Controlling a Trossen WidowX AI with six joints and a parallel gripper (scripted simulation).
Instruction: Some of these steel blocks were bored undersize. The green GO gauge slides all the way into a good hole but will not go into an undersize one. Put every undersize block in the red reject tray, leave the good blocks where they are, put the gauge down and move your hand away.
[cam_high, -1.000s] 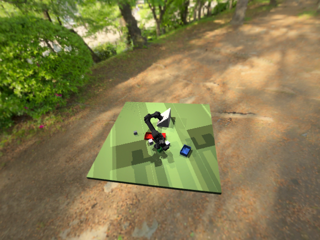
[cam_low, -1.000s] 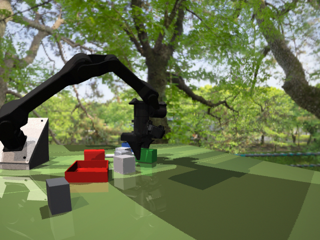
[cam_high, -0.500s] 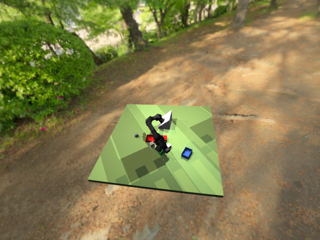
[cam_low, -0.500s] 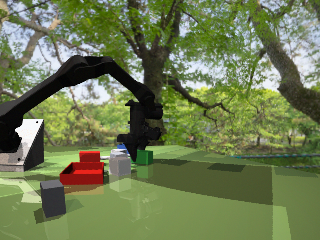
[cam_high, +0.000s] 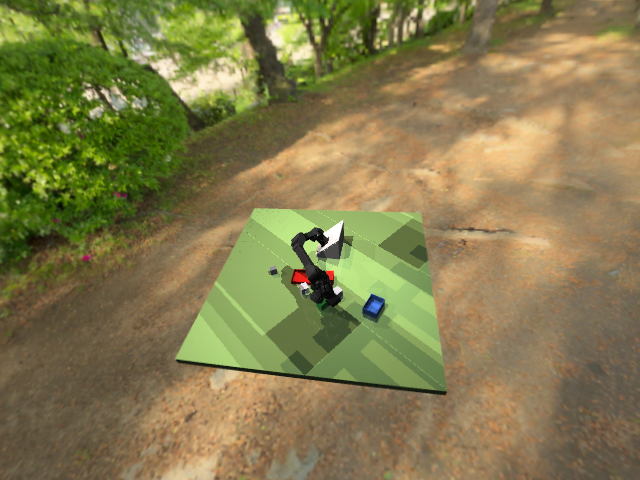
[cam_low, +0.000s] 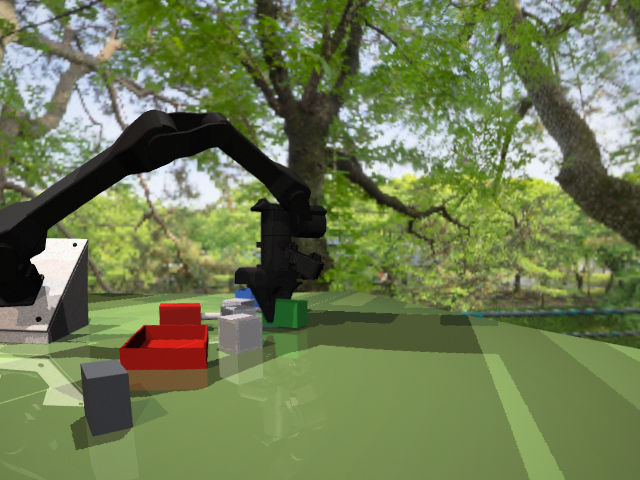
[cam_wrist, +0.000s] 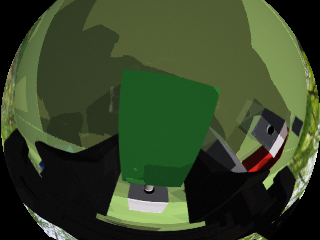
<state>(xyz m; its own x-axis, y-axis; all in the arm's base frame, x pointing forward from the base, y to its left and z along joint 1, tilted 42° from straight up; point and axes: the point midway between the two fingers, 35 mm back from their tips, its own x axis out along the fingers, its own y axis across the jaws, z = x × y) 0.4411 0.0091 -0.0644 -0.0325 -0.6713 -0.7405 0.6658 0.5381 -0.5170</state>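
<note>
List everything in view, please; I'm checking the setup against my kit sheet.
green gauge: one, green with a pale pin, between the fingers
grey blocks: three, grey, around the gripper, one partly hidden
dark block: one, dark grey, apart, beyond the red tray
red tray: one, red, near the grey blocks
red piece: one, red with a pale rod, beside the red tray
blue tray: one, blue, off to one side
surface: one, green, under everything
trees, bush: several, green, background
mount: one, white and grey, behind the red tray
arm: one, black, from the mount
gripper: one, black, shut on the green gauge
</note>
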